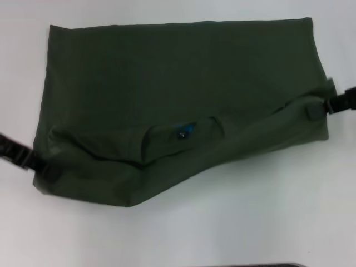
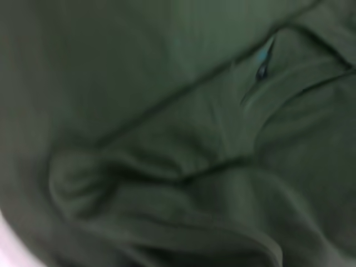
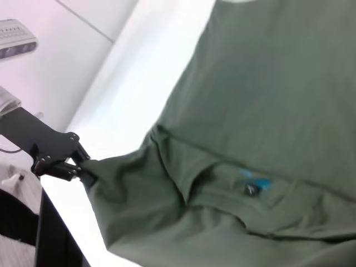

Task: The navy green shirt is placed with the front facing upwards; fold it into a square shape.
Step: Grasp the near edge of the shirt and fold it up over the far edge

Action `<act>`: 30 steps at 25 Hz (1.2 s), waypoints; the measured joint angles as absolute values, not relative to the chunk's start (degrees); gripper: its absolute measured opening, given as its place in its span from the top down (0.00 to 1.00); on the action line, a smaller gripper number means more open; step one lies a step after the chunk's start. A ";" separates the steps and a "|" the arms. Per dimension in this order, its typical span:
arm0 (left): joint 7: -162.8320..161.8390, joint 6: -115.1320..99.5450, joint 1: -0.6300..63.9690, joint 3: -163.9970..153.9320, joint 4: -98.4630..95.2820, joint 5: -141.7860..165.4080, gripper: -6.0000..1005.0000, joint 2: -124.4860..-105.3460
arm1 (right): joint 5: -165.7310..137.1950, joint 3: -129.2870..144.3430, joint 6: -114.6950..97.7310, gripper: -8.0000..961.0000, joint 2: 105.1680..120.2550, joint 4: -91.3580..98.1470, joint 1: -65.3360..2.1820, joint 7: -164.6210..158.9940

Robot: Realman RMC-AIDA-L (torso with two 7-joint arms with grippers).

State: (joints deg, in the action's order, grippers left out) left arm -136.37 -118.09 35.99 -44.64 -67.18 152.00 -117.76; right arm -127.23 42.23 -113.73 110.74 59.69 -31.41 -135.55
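Grippers pinch both ends of the navy green shirt: left gripper clamped on its near-left corner, right gripper on its right edge. Shirt lies across the white table, neck tag showing mid-fold.

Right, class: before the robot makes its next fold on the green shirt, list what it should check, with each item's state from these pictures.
1. Left end effector grips the navy green shirt at its left end: ok.
2. Right end effector grips the right end: ok.
3. Shirt lies wholly on the white table: not ok, near side lifted by both grippers.
4. Neck tag visible near the fold: ok.
5. Near edge straight and flat: not ok, slanted and bunched.
6. Lettering faces up: cannot tell.
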 joint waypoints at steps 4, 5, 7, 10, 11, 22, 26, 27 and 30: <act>-136.51 -118.09 36.33 -43.30 -69.03 147.77 0.93 -117.28 | -126.84 40.86 -113.74 0.96 110.42 59.69 -31.79 -135.42; -136.52 -118.09 36.27 -42.46 -69.60 146.91 0.93 -117.05 | -126.80 40.17 -113.73 0.96 110.31 59.69 -31.79 -135.37; -136.57 -118.10 36.17 -40.62 -70.36 145.52 0.93 -116.53 | -126.73 38.75 -113.73 0.96 110.05 59.69 -31.81 -135.31; -137.13 -118.00 36.15 -37.71 -70.75 143.76 0.93 -115.65 | -126.59 37.65 -113.73 0.96 109.83 59.69 -31.85 -135.30; -137.28 -117.90 36.18 -37.19 -70.78 143.63 0.93 -115.53 | -126.56 37.52 -113.73 0.96 109.81 59.69 -31.73 -135.28; -137.55 -116.97 35.93 -32.90 -71.30 143.67 0.93 -115.59 | -126.74 33.67 -113.62 0.96 109.45 58.42 -31.08 -134.45; -137.24 -113.81 35.84 -33.20 -68.11 143.79 0.93 -116.10 | -127.17 34.11 -112.40 0.96 110.00 57.59 -31.07 -133.86; -137.22 -112.75 35.83 -33.21 -67.86 143.79 0.93 -116.36 | -127.18 33.96 -111.34 0.96 110.17 57.11 -31.02 -133.80; -137.32 -107.19 35.99 -33.21 -67.49 143.76 0.93 -117.71 | -127.08 33.22 -107.21 0.96 110.63 55.80 -30.65 -133.29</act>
State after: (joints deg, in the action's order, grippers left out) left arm -137.32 -107.19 35.99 -33.21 -67.49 143.76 -117.71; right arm -127.08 33.22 -107.21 110.63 55.80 -30.65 -133.29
